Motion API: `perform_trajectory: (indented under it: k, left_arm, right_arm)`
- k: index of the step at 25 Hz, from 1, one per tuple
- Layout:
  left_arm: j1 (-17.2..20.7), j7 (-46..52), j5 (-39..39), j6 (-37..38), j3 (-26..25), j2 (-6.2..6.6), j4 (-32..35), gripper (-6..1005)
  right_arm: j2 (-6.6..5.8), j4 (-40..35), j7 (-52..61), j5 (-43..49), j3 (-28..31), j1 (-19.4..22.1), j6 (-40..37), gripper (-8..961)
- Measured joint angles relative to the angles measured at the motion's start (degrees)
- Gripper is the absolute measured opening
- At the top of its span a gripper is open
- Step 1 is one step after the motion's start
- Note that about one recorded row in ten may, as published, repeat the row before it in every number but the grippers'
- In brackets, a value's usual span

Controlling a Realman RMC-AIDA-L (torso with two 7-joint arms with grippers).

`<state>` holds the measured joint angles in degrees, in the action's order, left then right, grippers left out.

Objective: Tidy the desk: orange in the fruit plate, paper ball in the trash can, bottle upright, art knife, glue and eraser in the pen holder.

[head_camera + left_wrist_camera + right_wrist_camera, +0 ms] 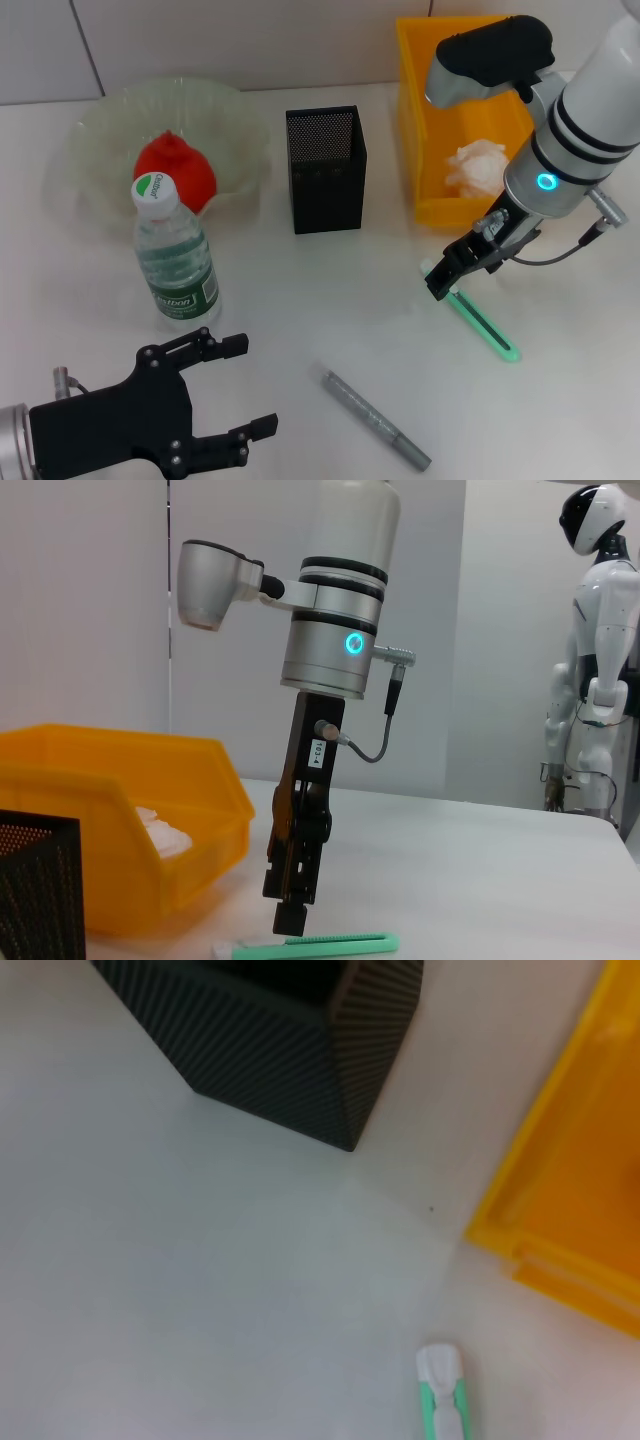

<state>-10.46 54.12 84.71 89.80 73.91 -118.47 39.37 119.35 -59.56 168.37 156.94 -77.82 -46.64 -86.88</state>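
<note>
Your right claw (447, 283), fingers widely parted, hangs over the art knife (480, 322) to grab it; left claw (235, 385) waits wide.

The white desk (300, 300) carries everything around the black mesh pen holder (325, 170): fruit plate (100, 130) to its left, trash can (440, 150) to its right, bottle (175, 255) upright front-left — green art knife (480, 320) front-right, grey pen (375, 420) lying in front.

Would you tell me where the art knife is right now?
In the head view the art knife lies flat on the robot's right, before the trash can, under the right gripper.
</note>
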Motion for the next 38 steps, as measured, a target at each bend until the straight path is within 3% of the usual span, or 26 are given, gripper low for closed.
perform_trajectory:
  k: [18,24,38]
  left_arm:
    - [0.0,-0.12,0.02,-0.04,0.36,0.0,0.0,820]
    - [-0.04,-0.33,0.02,-0.05,0.36,0.0,-0.45,819]
    - [-0.35,-0.77,0.01,0.02,0.35,0.08,-1.32,818]
  right_arm:
    - [0.0,1.94,-0.06,-0.49,-0.21,-0.84,1.11,651]
    - [0.01,4.46,-0.06,-0.5,-0.28,-1.79,2.26,522]
    - [0.0,7.07,-0.46,-0.5,-0.31,-2.49,3.74,523]
